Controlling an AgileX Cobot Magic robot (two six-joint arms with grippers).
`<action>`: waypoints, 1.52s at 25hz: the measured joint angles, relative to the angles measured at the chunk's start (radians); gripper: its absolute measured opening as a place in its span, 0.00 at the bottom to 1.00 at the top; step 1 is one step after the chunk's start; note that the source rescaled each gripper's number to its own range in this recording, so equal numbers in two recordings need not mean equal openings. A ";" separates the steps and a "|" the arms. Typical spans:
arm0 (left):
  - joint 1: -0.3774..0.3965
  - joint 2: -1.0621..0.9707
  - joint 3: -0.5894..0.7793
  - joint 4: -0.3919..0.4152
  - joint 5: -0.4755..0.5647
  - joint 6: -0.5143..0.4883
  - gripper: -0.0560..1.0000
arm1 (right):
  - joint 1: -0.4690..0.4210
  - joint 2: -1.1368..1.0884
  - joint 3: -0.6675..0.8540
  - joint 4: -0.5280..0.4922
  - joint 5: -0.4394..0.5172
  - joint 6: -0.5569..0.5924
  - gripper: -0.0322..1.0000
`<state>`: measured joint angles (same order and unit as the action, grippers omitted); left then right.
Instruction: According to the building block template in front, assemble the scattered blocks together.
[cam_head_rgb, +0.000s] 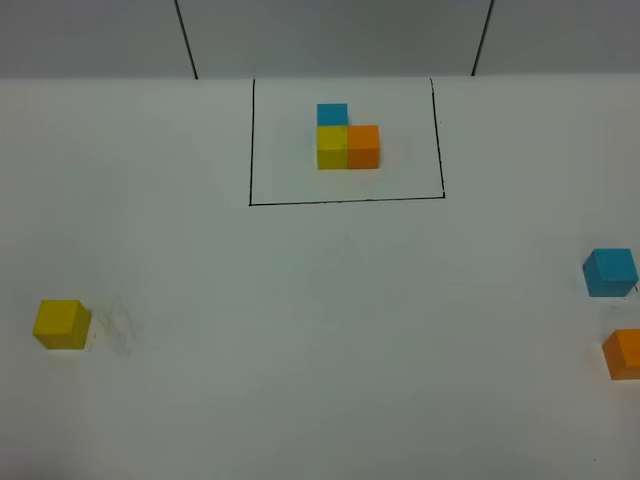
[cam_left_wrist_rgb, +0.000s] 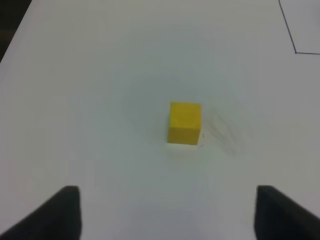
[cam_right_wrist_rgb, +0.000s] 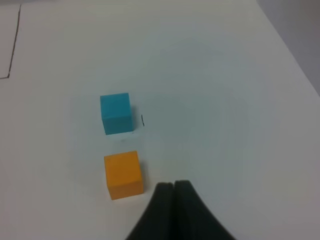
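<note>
We record the building block template (cam_head_rgb: 347, 140), an L-shaped cluster of three small joined cubes (blue, yellow, orange), at the far middle of the white counter (cam_head_rgb: 320, 330), inside a thin black drawn rectangle (cam_head_rgb: 345, 200). The small matte yellow cube (cam_head_rgb: 62, 324) lies alone at the near left. The small matte light blue cube (cam_head_rgb: 610, 272) and small matte orange cube (cam_head_rgb: 624, 353) sit near each other at the right edge, not touching.

The left end effector (cam_left_wrist_rgb: 165, 215) is poised over the counter with its fingers spread wide and empty. The yellow cube lies ahead, centred on the gap and clear of both fingers.

The right end effector (cam_right_wrist_rgb: 173, 186) has its fingers pressed together and grips nothing. Its tips are just beside the orange cube and apart from it.
</note>
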<state>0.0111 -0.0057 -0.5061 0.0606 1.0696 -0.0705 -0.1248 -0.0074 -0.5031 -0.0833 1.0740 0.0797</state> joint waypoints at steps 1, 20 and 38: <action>0.000 0.001 0.000 0.003 0.000 0.000 0.88 | 0.000 0.000 0.000 0.000 0.000 0.000 0.03; 0.000 0.497 -0.020 0.005 -0.351 0.003 0.88 | 0.000 0.000 0.000 0.000 0.000 0.000 0.03; 0.000 1.162 -0.020 -0.032 -0.733 0.003 0.86 | 0.000 0.000 0.000 0.000 0.000 0.000 0.03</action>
<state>0.0111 1.1566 -0.5265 0.0282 0.3361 -0.0672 -0.1248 -0.0074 -0.5031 -0.0833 1.0740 0.0797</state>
